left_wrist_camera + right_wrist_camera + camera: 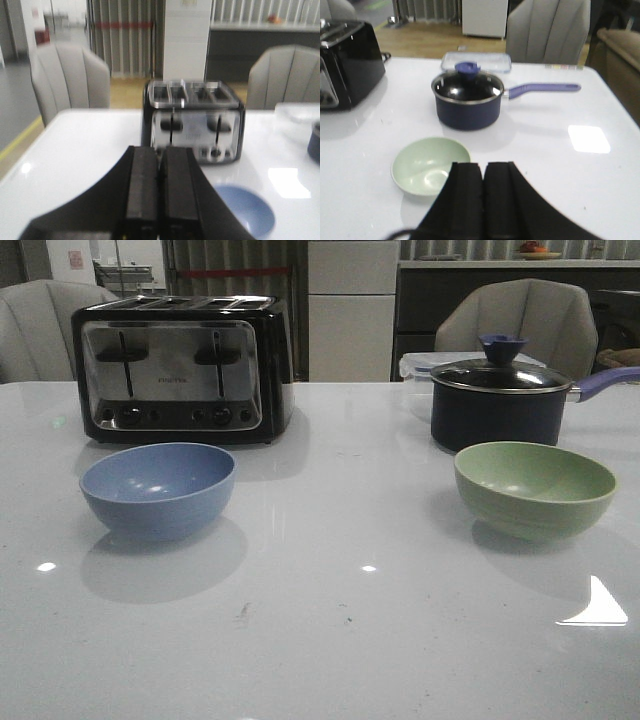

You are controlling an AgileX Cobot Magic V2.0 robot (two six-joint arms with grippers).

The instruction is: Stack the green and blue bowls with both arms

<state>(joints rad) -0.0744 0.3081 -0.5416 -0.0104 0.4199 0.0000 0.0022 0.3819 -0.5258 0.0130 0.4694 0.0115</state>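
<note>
On the table (330, 640), a toaster (180, 365) stands behind the blue bowl (158, 488), a lidded saucepan (500, 400) behind the green bowl (535, 488). Both bowls sit upright, empty, well apart. Left gripper (160, 172) and right gripper (483, 172) are closed, holding nothing.

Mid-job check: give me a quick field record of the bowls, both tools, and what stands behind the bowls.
blue bowl: upright, empty, on the table's left side
green bowl: upright, empty, on the right, apart from the blue one
stacked: no
left tool: shut, empty, above the table
right tool: shut, empty
behind blue bowl: toaster
behind green bowl: lidded saucepan
</note>
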